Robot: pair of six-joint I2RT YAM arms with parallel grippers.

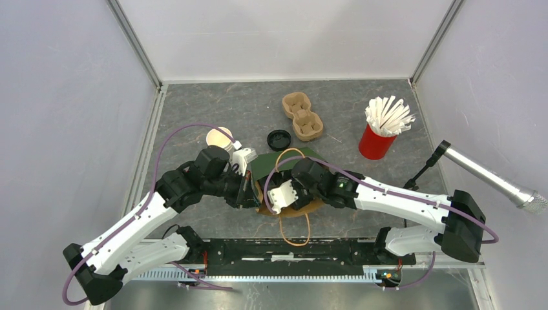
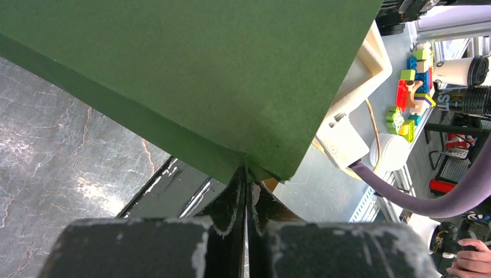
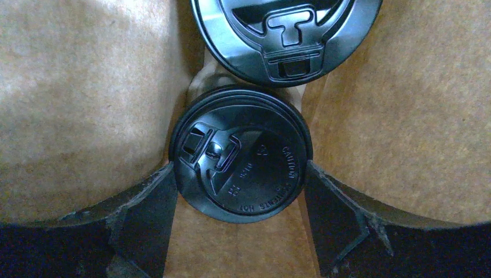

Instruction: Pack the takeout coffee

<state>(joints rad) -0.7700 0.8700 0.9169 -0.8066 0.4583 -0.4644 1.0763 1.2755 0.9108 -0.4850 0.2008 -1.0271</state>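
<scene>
Pinching the green flap [image 2: 191, 75] of the bag [image 3: 75, 87] tight in the left end effector [image 2: 246, 176]. Grasping the lidded coffee cup [image 3: 255, 139] with the right end effector [image 3: 240, 172], down inside the bag by the desk's [image 1: 213, 103] near edge. Almost packed, seemingly: needing only a release and a pull-out.

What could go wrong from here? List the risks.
1. The right gripper clasps the takeout coffee at its lid; the lid could pop off, or the cup could tip.
2. A second black lid sits close beside it; a bump might knock that cup over.
3. The left gripper pinches only the edge of the green bag; if that slips, the bag may fold onto the cups.
</scene>
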